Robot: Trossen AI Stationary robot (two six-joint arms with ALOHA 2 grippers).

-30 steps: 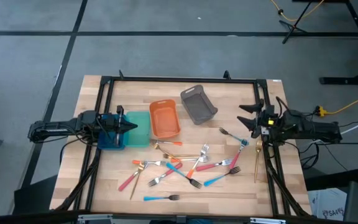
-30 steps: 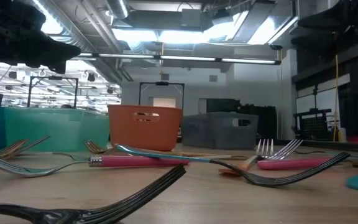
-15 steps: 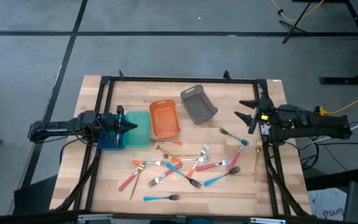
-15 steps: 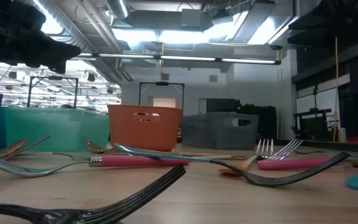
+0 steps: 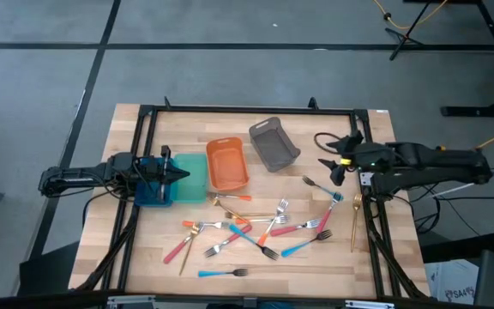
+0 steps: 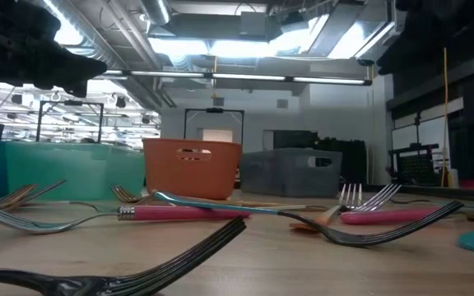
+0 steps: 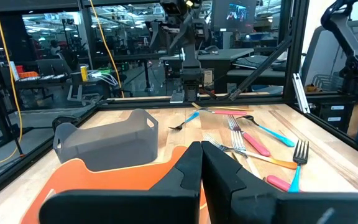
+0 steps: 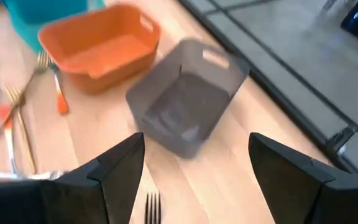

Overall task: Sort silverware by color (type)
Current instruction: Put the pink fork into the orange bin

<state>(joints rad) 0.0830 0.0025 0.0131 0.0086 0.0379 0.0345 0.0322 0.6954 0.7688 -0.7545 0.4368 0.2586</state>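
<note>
Light, stiff, probably slippery silverware [image 5: 256, 230] is seen scattered across the counter [image 5: 316, 266] below the bins, best pinched mid-handle, as the right gripper [image 5: 334, 163] is held jaws apart nearby, the left gripper [image 5: 178, 176] jaws together.

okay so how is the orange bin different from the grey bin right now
The orange bin is bright orange and lines up square with the table; the grey bin is dark grey and turned at an angle. The orange bin sits next to the teal bin; the grey bin stands apart. Both are open, empty plastic bins with handle slots.
</note>
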